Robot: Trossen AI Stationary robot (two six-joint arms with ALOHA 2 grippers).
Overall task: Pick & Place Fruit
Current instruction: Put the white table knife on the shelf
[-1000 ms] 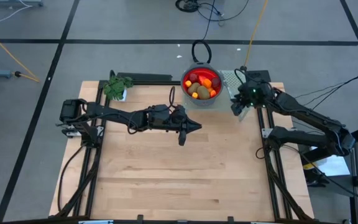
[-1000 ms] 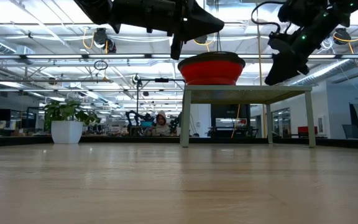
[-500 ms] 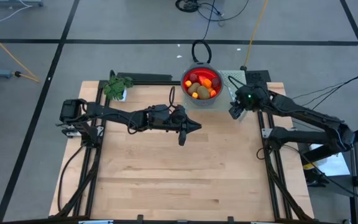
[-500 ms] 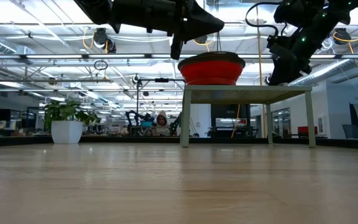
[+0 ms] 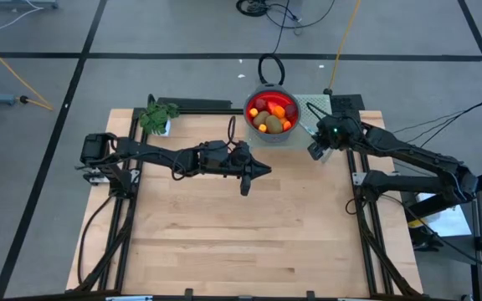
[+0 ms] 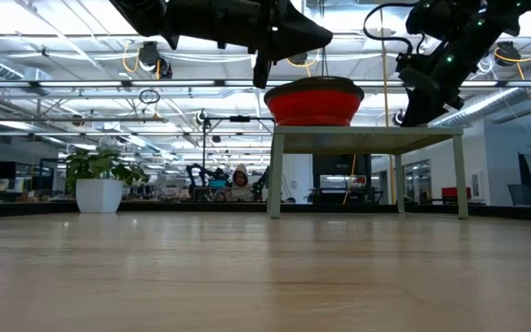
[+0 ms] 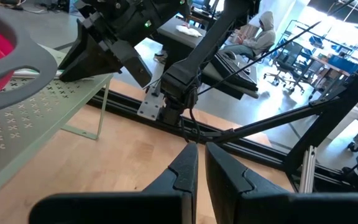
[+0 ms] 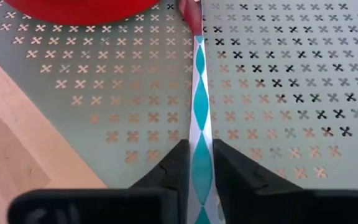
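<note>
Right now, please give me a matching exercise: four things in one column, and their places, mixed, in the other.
1 fruit
2 plant
3 left hand
4 right hand

A shut on the teal-and-white strip, over the perforated stand
B in the red bowl
C above the table, shut, empty
D table's left back corner

Pairs: 1-B, 2-D, 3-C, 4-A

Bright, even indoor light

Ceiling strip lights (image 6: 53, 69) glare above the red bowl (image 6: 313, 101); shadows stay soft, and the tabletop (image 6: 265, 295) nearest the low camera blurs.
</note>
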